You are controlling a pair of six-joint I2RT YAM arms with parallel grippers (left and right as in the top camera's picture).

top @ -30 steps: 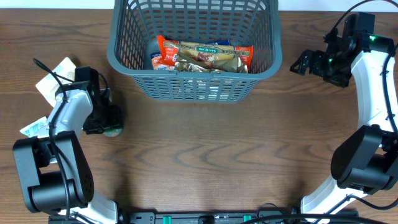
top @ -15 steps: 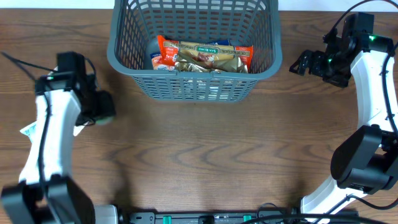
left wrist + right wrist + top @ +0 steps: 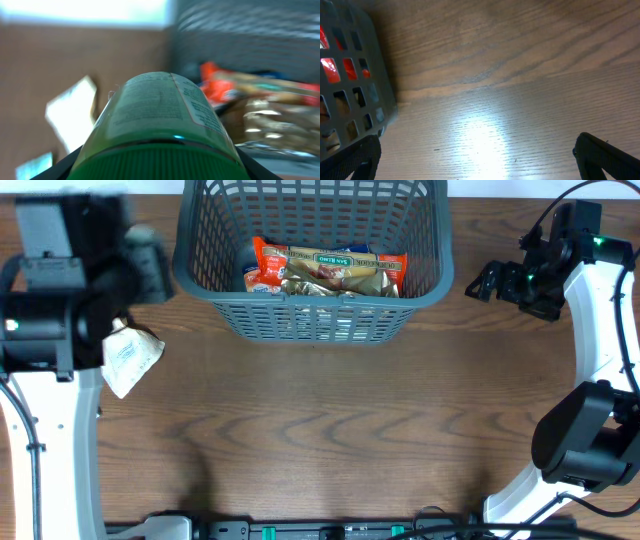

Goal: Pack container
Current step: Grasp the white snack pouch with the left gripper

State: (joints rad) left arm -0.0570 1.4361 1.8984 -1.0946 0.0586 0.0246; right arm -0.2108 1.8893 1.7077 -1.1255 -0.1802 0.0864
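- Brown wooden table (image 3: pixel 330 430) is seen under both arms; the container (image 3: pixel 312 320) is set at its far middle edge, with snack packets (image 3: pixel 325 268) lying inside.
- The left gripper (image 3: pixel 160 167) is held high, just left of the container, pinched on a green-capped bottle (image 3: pixel 160 115); a white packet (image 3: pixel 128 360) is seen on the table beneath.
- The right gripper (image 3: pixel 477 157) is held over bare wood right of the container, its 2 fingers (image 3: pixel 350 160) spread wide.

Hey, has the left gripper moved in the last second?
Yes. Overhead, the left gripper has shifted up the picture, from below the container's front-left corner to beside its left wall, carrying the green-capped bottle.
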